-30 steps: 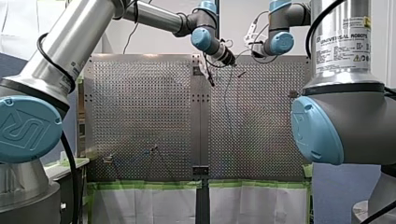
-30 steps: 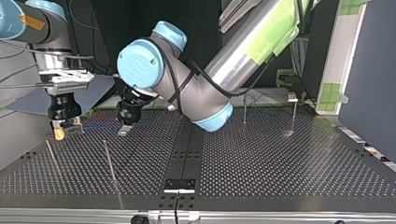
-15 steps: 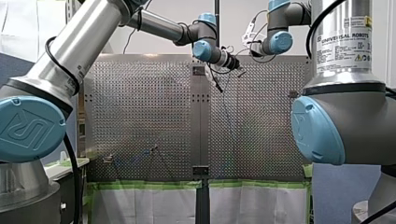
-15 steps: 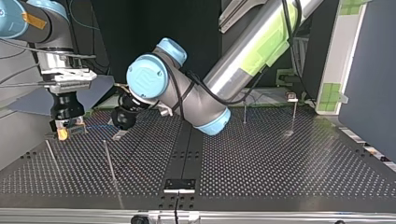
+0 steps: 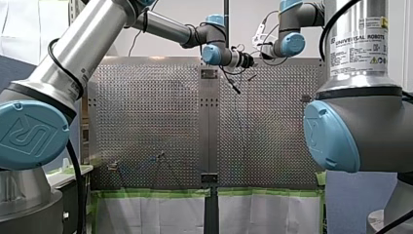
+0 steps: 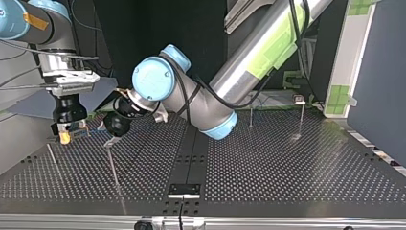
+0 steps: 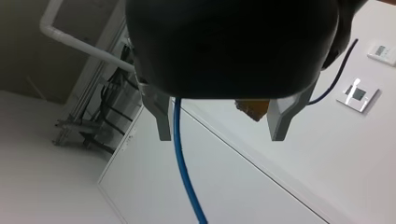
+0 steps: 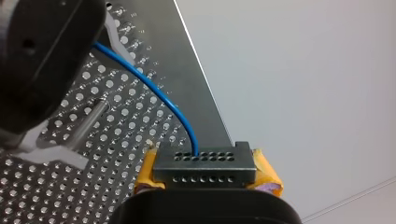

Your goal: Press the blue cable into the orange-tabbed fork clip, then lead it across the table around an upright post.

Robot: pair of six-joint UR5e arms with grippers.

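Since a second ago my left gripper [image 7: 220,134] has swung up from a downward slant to lie about level. It has also moved nearer my right gripper [image 6: 65,136], which has hardly shifted.

The perforated silver metal table [image 6: 287,172] carries everything. My left arm [image 5: 78,53] reaches over it past the middle seam. Both grippers are by the table's back edge in the top view, near that view's left corner. In the right wrist view the table's edge runs right beside what my right gripper holds.

My left gripper's two metal fingers [image 7: 162,116] stand well apart, clamped on nothing. My right gripper's yellow pads [image 8: 145,173] are pressed against the two sides of a dark grey perforated block [image 8: 204,161], so those jaws are closed on it.

A thin upright metal post [image 6: 113,167] stands on the table just under my left gripper in the top view. I cannot tell whether a fingertip touches its top.

The thin blue cable [image 7: 180,158] passes between my left gripper's fingers, close beside one of them and clear of the other. In the right wrist view it arcs from that gripper over the table to the top of the dark grey perforated block, where it goes out of sight. A small orange-brown piece [image 7: 254,108] shows just inside my left gripper's other finger, partly hidden by the gripper's black body. I cannot tell what it is.
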